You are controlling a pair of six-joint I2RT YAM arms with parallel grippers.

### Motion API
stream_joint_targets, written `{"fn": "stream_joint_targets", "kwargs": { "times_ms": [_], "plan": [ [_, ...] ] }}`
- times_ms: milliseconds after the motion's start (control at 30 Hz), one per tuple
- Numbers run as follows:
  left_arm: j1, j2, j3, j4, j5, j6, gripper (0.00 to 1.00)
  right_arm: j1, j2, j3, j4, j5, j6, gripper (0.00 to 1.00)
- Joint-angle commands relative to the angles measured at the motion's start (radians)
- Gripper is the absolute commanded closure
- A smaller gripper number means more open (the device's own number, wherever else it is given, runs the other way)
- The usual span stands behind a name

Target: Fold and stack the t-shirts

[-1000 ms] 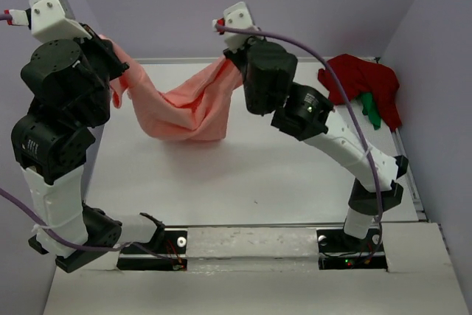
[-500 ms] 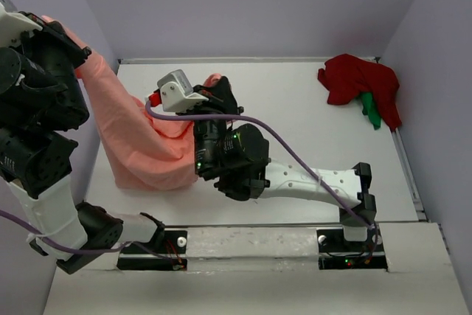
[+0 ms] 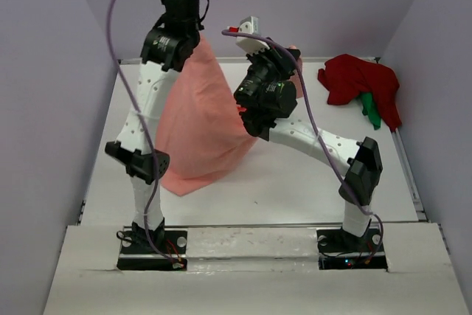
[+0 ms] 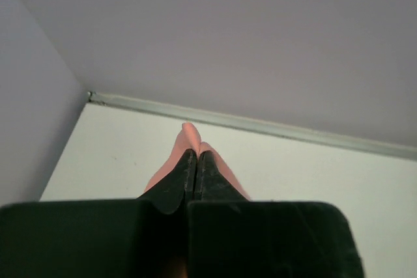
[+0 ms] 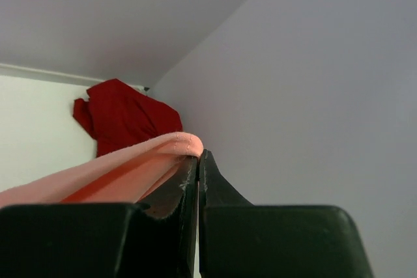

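Holding the pink shirt (image 3: 199, 123) up over the table (image 3: 295, 182), two grips. Left gripper (image 4: 197, 154) is pinched tight on a fold of pink cloth, and a nub pokes out past the tips. Right gripper (image 5: 197, 161) is clamped too, with a pink edge caught between the fingers. No gap at either pair of jaws.

Where it is: the shirt hangs as a tall pink triangle over the left half of the table, its apex at my left gripper, high above the far edge. The bottom hem touches the table toward the near-left, one corner resting there. The other held bit shows at my right gripper, by the middle of the far edge and about as high as the left one.

Key relation: the held edge runs left to right between the two grippers, roughly along the far edge, and about level. Most of that span is hidden behind the right arm in the top view, so I cannot tell how slack it is. The shirt's body drops down and toward me from that line, so the cloth lies below both sets of fingers and on their near side.

My read: next I keep the two grips level, draw them apart, then lower the shirt flat with its long axis running far to near. The risk is bunching at the resting corner.

Red shirt (image 3: 358, 82) and green shirt (image 3: 371, 111) sit heaped in the far-right corner, well apart from both grippers, right arm nearer. Neither is folded yet.
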Motion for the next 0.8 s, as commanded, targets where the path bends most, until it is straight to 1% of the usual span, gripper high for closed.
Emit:
{"fn": "stream_joint_targets", "kwargs": {
  "times_ms": [0,33,67,100,133,167,200,233,267,300,333,367,400,433,467,500,567,600,633,767],
  "plan": [
    [0.014,0.066,0.025,0.01,0.109,0.005,1.0,-0.021,-0.048,0.002,0.367,-0.023,-0.122,1.0],
    [0.013,0.07,0.024,0.007,0.107,0.003,1.0,-0.021,-0.059,0.002,0.362,-0.044,-0.095,1.0],
    [0.013,0.064,0.016,0.007,0.112,0.002,1.0,-0.007,-0.106,-0.002,0.252,-0.097,0.053,1.0],
    [0.013,0.057,0.004,0.013,0.109,0.003,1.0,0.007,-0.148,0.004,0.092,-0.119,0.226,1.0],
    [0.014,0.048,-0.019,0.025,0.1,0.011,1.0,0.022,-0.206,0.011,-0.182,-0.16,0.455,1.0],
    [0.014,0.038,-0.027,0.03,0.092,0.014,1.0,0.042,-0.269,0.163,-1.07,-0.25,1.185,1.0],
    [0.013,0.023,-0.031,0.033,0.089,0.023,1.0,-0.02,-0.327,0.326,-1.44,-0.664,1.527,1.0],
    [0.013,0.018,-0.031,0.033,0.083,0.025,1.0,-0.071,-0.335,0.476,-1.562,-0.793,1.717,1.0],
    [0.014,0.012,-0.03,0.033,0.083,0.029,1.0,-0.071,-0.331,0.478,-1.564,-0.808,1.719,1.0],
    [0.019,0.009,-0.022,0.031,0.078,0.04,1.0,-0.05,-0.258,0.631,-1.576,-0.785,1.588,1.0],
    [0.019,0.009,-0.019,0.027,0.069,0.044,1.0,-0.038,-0.213,0.713,-1.574,-0.756,1.461,1.0],
    [0.023,0.005,-0.021,0.027,0.066,0.046,1.0,-0.037,-0.181,0.721,-1.52,-0.71,1.396,1.0],
    [0.03,0.001,-0.036,0.031,0.073,0.048,1.0,-0.028,-0.204,0.617,-1.425,-0.704,1.349,1.0],
    [0.042,-0.002,-0.044,0.034,0.075,0.051,1.0,-0.028,-0.259,0.573,-1.388,-0.711,1.344,1.0],
    [0.046,-0.005,-0.047,0.03,0.06,0.051,1.0,-0.028,-0.258,0.568,-1.422,-0.686,1.346,1.0],
    [0.05,-0.008,-0.048,0.025,0.051,0.049,1.0,-0.018,-0.249,0.564,-1.421,-0.647,1.32,1.0],
    [0.051,-0.02,-0.054,0.03,0.038,0.048,1.0,-0.008,-0.248,0.522,-1.41,-0.636,1.298,1.0],
    [0.051,-0.032,-0.053,0.027,0.026,0.044,1.0,0.005,-0.254,0.478,-1.394,-0.633,1.283,1.0],
    [0.051,-0.041,-0.053,0.025,0.014,0.044,1.0,0.006,-0.249,0.476,-1.392,-0.627,1.271,1.0],
    [0.057,-0.083,-0.05,0.022,-0.032,0.058,1.0,0.071,-0.206,0.444,-1.303,-0.566,1.138,1.0]
  ]
}}
